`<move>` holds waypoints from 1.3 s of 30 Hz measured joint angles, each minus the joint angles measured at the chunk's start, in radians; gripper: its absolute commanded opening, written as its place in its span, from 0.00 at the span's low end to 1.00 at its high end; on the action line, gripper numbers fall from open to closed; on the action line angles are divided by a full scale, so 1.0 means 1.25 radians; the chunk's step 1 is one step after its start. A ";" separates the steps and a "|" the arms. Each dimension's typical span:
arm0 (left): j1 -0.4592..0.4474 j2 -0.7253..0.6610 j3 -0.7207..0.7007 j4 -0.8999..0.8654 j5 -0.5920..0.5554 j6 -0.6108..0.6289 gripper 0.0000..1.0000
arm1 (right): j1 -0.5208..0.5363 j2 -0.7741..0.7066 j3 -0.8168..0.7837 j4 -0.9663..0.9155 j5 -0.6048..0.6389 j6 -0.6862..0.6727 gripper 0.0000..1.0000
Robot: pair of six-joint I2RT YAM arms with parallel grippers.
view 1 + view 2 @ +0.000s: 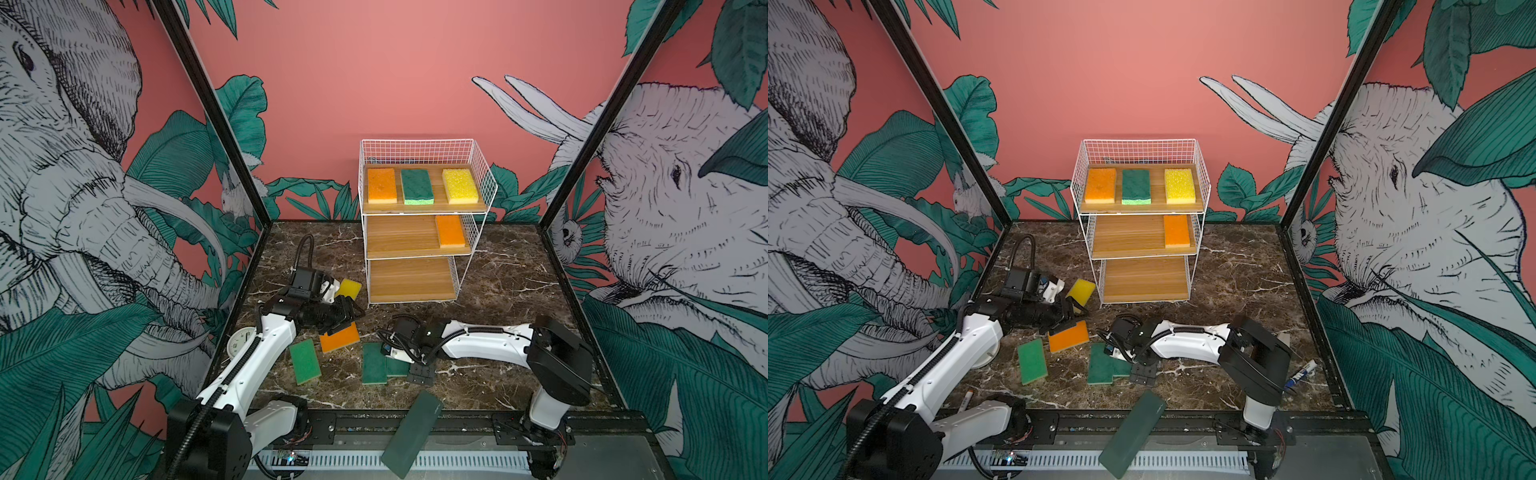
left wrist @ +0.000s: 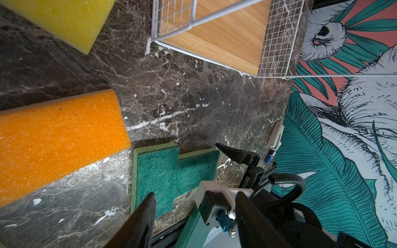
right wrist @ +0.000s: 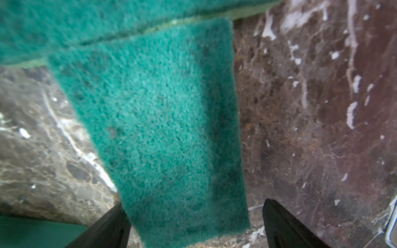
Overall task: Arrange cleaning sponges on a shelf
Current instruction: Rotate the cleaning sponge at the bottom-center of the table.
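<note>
Green sponge [image 3: 167,120] flat on the marble table [image 1: 498,291], dark scour side up, one end butted against or tucked slightly under a second green sponge [image 1: 374,363]; the wrist view cannot settle which. Right gripper [image 3: 193,223] low over it, jaws spread wide, one finger just outside each long edge at the near end. Nothing gripped yet.

Shelf [image 1: 419,224] stands at the back of the table, well apart from this pair. Top board holds an orange, a green and a yellow sponge in a row; middle board holds one orange sponge [image 1: 450,230] at its right end; bottom board bare.

Loose on the table: an orange sponge [image 1: 338,337], a lighter green sponge [image 1: 304,361], a yellow sponge [image 1: 348,287] near the shelf foot. Left gripper [image 2: 193,204] hovers just over the orange one, jaws part open, holding nothing as far as the wrist view shows.

Risks, judged from here:
- Closing may drag the neighbour along, since the two green sponges touch.
- Fingers sit near the end, not the middle; soft foam could sag or pivot on the lift.
- One finger looks nearer its edge than its partner does, so the squeeze may slew the sponge.
- The arms are close together; both lifting toward the shelf could cross paths.
- A long dark slab [image 1: 411,432] lies at the front edge, close by.
</note>
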 measured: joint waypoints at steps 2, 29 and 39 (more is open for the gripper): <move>0.001 -0.001 0.006 0.001 0.000 0.000 0.61 | -0.003 0.000 -0.001 0.001 0.000 -0.002 0.94; 0.034 -0.033 0.019 -0.007 -0.015 -0.005 0.60 | -0.088 -0.018 -0.016 -0.024 0.004 0.331 0.70; 0.034 -0.035 0.030 -0.007 -0.017 -0.009 0.60 | -0.126 -0.089 -0.051 -0.004 -0.023 0.606 0.76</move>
